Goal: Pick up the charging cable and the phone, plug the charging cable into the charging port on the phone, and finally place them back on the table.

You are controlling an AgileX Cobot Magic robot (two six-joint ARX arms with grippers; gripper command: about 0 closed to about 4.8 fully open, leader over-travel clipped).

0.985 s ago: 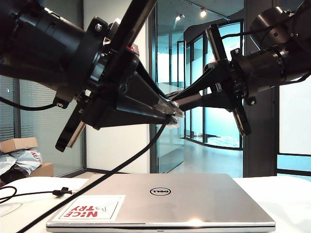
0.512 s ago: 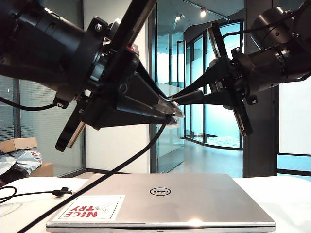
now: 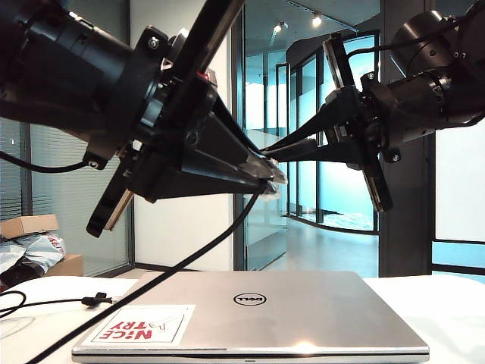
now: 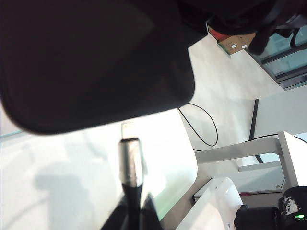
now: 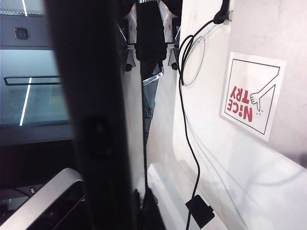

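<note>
Cable (image 4: 130, 163) plug clamped in my left gripper (image 3: 267, 174), tip just short of the phone (image 5: 91, 115) clenched in my right gripper (image 3: 282, 150).

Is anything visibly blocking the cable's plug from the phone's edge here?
Nothing visible. The left gripper holds the charging cable with its tip just short of the phone, which the right gripper holds above the laptop.

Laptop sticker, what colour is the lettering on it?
Red on the white sticker, clearest in the right wrist view.
</note>
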